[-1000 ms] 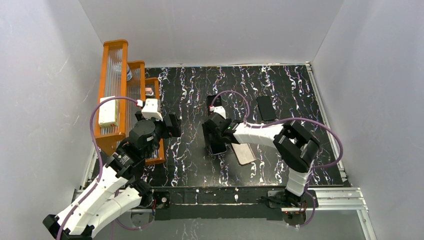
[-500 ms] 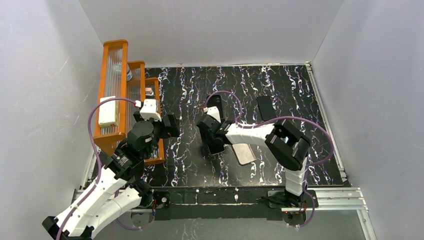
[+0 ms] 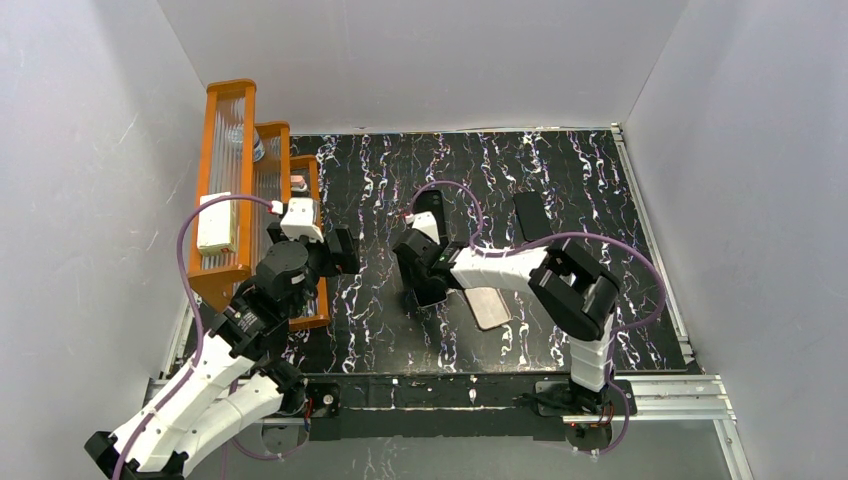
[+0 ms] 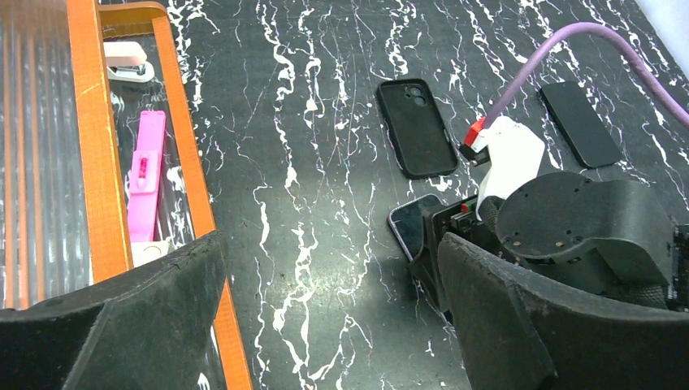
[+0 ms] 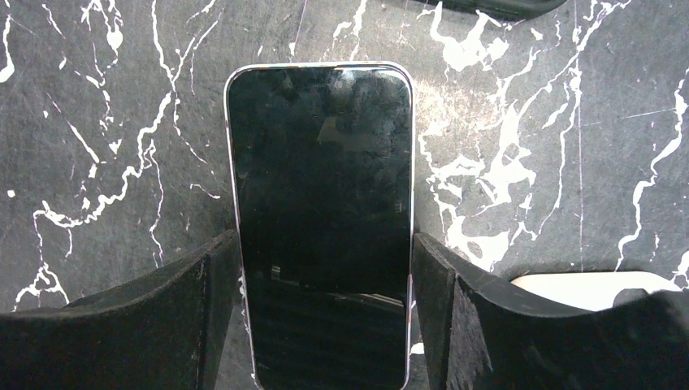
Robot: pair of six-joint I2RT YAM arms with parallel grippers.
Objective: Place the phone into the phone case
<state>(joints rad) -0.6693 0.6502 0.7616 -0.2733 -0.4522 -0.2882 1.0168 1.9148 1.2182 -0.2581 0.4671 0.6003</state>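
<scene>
Top external showed the right gripper (image 3: pixel 424 287) reaching down at mid-table over the phone (image 3: pixel 438 300), which was mostly hidden under it. The pinkish phone case (image 3: pixel 488 307) lay flat just to the right of that, empty. A black case (image 3: pixel 431 203) sat farther back, and a flat black slab (image 3: pixel 533 216) was off to its right. The left gripper (image 3: pixel 343 250) hung beside the orange rack (image 3: pixel 226 140), well away from the phone.

Left wrist view: the left gripper (image 4: pixel 325 325) was spread wide with nothing between its fingers (image 4: pixel 138 317). Ahead I could see one corner of the phone (image 4: pixel 409 227) poking out from under the right arm's wrist (image 4: pixel 569 236). The black case (image 4: pixel 416 127) lay inside-up beyond it and the slab (image 4: pixel 581 112) was at far right. A pink tool (image 4: pixel 146 175) lay in the rack (image 4: pixel 97 146).

Right wrist view: the phone (image 5: pixel 321 162) was screen-up on the marble tabletop (image 5: pixel 97 122). The right gripper (image 5: pixel 325 244) was pinching it by the long edges, one finger (image 5: pixel 122 325) against each side, with no gap I could spot. A sliver of the phone case (image 5: pixel 569 286) showed at lower right, apart from the phone.
</scene>
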